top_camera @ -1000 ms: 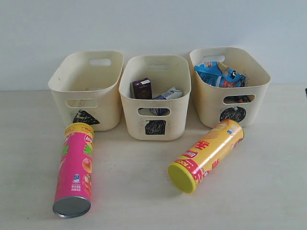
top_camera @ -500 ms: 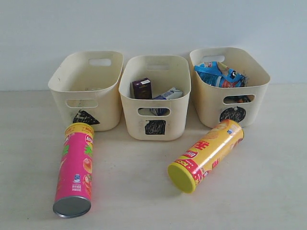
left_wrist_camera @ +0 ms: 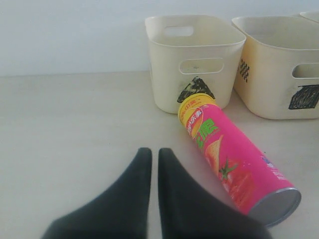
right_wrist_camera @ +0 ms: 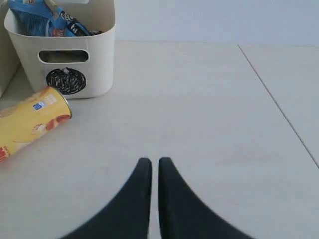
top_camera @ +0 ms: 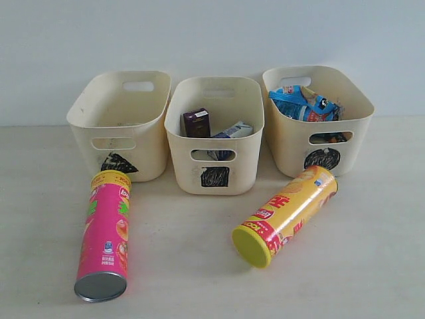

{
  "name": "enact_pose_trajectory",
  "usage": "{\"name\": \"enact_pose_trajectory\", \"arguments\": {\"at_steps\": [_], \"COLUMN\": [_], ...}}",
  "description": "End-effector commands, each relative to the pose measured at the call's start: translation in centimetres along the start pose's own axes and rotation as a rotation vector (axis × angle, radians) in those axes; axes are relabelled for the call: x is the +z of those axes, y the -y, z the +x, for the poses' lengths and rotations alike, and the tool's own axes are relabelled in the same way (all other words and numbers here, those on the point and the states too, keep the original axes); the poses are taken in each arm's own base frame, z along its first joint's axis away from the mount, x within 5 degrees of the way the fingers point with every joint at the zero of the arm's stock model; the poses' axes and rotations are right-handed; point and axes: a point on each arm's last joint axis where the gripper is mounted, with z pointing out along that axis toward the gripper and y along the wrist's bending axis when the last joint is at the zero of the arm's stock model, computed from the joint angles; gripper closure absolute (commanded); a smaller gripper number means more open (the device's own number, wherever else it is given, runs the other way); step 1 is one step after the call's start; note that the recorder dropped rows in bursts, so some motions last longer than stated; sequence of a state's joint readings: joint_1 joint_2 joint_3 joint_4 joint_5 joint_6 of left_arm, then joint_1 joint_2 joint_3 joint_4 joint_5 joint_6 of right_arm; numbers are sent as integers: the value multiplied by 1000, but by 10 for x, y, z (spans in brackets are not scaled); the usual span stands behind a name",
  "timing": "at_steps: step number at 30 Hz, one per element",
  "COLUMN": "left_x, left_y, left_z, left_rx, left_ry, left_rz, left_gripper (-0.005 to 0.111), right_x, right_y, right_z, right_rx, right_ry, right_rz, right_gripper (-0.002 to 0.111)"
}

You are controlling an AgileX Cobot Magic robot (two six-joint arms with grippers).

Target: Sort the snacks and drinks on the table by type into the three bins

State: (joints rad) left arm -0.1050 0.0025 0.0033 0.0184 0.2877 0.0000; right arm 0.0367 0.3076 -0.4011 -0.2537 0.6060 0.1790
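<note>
1. left gripper (left_wrist_camera: 154, 151): closed on nothing, low over the table (top_camera: 199, 266), near the pink chip can (left_wrist_camera: 234, 169).
2. right gripper (right_wrist_camera: 151, 160): closed as well, empty, over bare table, apart from the yellow chip can (right_wrist_camera: 27, 127).
3. flat on the table before the triangle bin (top_camera: 83, 136): pink chip can, yellow end nearly at the bin wall.
4. slanted on the table before the circle bin (top_camera: 352, 139): yellow chip can.
5. inside the square bin (top_camera: 246, 166): purple carton (top_camera: 196, 123) and blue-white carton (top_camera: 236, 130).
6. inside the circle bin: blue-white noodle bag (top_camera: 302, 103).

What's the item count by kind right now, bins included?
Chip cans: 2 (pink can, yellow can)
Drink cartons: 2 (purple carton, blue-white carton)
Noodle bags: 1 showing (blue bag)
Bins: 3 (triangle bin, square bin, circle bin)
Total: 8
</note>
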Motion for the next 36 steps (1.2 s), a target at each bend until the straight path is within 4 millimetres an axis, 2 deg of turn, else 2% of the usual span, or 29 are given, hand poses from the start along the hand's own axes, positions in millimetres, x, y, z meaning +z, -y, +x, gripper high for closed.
{"name": "enact_pose_trajectory", "arguments": {"at_steps": [1,14,22,25,33,36], "left_x": [0,0,0,0,0,0], "left_y": [0,0,0,0,0,0], "left_z": [-1,-1,-1,-1,-1,-1], "left_rx": [-10,-10,-10,-10,-10,-10], "left_ry": [9,9,9,9,9,9], "left_rz": [6,6,6,6,6,6], "left_gripper": [102,102,102,102,102,102], "right_x": [-10,-13,-7,-1,-5,0], "right_y": [1,0,-10,-11,-12,-13], "right_z": [13,17,19,28,50,58], "right_rx": [8,16,-44,-45,-26,-29], "right_ry": [82,126,207,203,248,217], "right_rz": [4,-4,-96,-98,-99,-101], "right_gripper": [106,106,106,106,106,106]}}
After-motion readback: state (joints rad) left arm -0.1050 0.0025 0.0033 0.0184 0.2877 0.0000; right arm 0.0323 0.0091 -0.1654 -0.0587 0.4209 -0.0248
